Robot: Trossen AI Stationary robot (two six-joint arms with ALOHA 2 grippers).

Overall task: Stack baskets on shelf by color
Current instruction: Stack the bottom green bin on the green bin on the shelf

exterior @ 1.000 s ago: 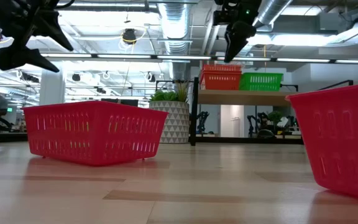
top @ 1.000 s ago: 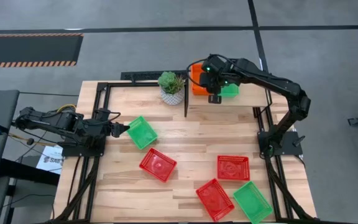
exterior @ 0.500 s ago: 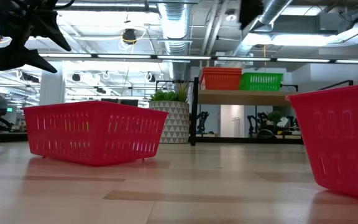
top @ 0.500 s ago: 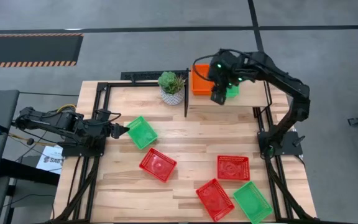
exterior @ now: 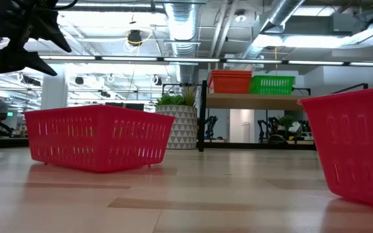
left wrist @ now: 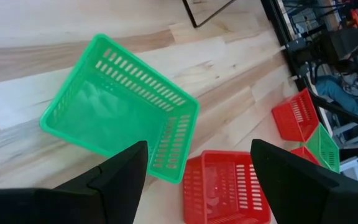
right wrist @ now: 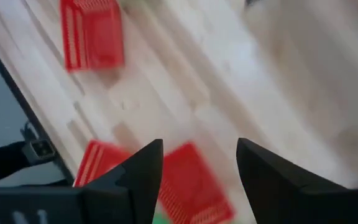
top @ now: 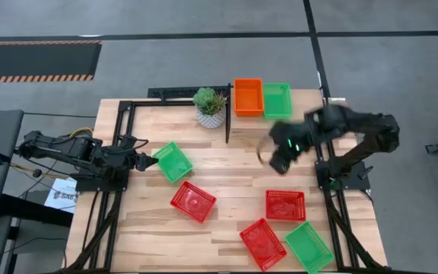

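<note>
Hovering empty and wide over the wooden bench (top: 226, 164), the right claw (top: 280, 161) is seen above the small red plastic mesh basket (top: 285, 205); light, stiff and slightly flexible, it is best pinched by one rim wall.

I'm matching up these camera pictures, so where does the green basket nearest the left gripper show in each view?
High view: green basket, left of centre, by the left gripper.
Low view: not in it.
Left wrist view: upper left.
Right wrist view: not in it.
Shared landmark: the red basket beside it.
</note>
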